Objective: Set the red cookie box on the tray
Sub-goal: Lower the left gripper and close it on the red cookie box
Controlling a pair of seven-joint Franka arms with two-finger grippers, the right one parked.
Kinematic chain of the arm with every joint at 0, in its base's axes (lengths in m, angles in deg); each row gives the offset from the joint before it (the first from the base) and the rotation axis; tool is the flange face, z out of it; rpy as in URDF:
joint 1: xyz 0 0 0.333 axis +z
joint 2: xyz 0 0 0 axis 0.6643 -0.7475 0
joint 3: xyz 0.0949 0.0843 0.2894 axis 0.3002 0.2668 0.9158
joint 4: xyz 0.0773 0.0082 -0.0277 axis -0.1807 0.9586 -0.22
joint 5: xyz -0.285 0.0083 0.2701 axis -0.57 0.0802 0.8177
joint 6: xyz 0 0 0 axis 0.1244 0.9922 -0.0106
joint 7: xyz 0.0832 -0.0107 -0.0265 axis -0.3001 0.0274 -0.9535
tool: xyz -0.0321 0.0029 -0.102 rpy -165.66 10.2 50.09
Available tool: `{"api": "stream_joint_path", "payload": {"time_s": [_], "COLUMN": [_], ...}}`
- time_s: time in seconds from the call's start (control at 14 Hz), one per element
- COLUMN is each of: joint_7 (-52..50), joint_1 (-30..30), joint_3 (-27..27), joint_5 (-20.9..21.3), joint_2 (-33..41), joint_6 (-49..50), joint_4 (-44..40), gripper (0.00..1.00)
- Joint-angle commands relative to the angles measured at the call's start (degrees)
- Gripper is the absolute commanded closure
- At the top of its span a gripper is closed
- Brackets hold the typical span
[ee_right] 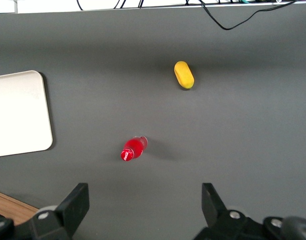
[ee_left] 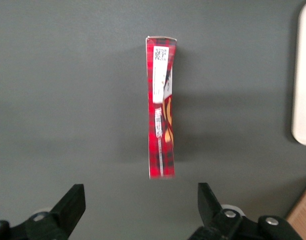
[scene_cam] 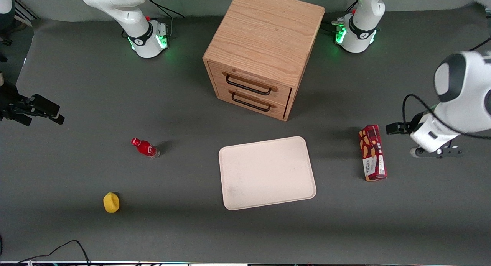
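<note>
The red cookie box (scene_cam: 372, 152) lies on the grey table toward the working arm's end, beside the tray and apart from it. The wrist view shows its long narrow side (ee_left: 161, 107), with the white label end pointing away from the fingers. The tray (scene_cam: 268, 174) is pale cream-pink and has nothing on it; its edge shows in the left wrist view (ee_left: 303, 75). My left gripper (scene_cam: 396, 128) hovers above the table beside the box's end that is farther from the front camera. It is open wide and empty (ee_left: 139, 192), with the box ahead of the fingertips, not between them.
A wooden two-drawer cabinet (scene_cam: 264, 47) stands farther from the front camera than the tray. A small red bottle (scene_cam: 145, 147) and a yellow object (scene_cam: 111, 202) lie toward the parked arm's end of the table.
</note>
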Motion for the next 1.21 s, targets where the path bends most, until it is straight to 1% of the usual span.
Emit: {"api": "stream_joint_path", "payload": {"time_s": [0.0,0.14,0.21,0.29,0.43,0.5,0.64,0.79,0.86,1.0,1.14], "joint_7": [-0.50,-0.41,0.02,0.11,0.20,0.20,-1.46,-5.66,-8.38,-14.35,-21.12], "joint_1": [-0.49,-1.11,-1.11,-1.28,-1.29,-1.20,-1.72,-4.08,-5.75,-9.62,-13.22], "joint_3": [0.23,0.23,0.23,0.23,0.23,0.23,0.06,-0.03,-0.03,0.06,0.06], "joint_5": [-0.29,0.15,0.33,0.59,3.48,3.84,2.80,2.00,1.04,-1.07,-2.83], "joint_2": [-3.37,-7.06,-8.65,-10.06,-10.60,-10.95,-11.12,-11.30,-12.69,-16.46,-20.25], "joint_6": [-10.03,-15.77,-17.79,-19.29,-19.40,-19.40,-19.31,-16.43,-12.14,-2.57,2.56], "joint_4": [4.59,5.39,5.22,5.13,5.30,5.22,4.26,-0.03,-4.23,-15.64,-24.37], "gripper": [0.00,0.09,0.16,0.28,0.96,1.00,1.00,1.00,1.00,1.00,1.00]}}
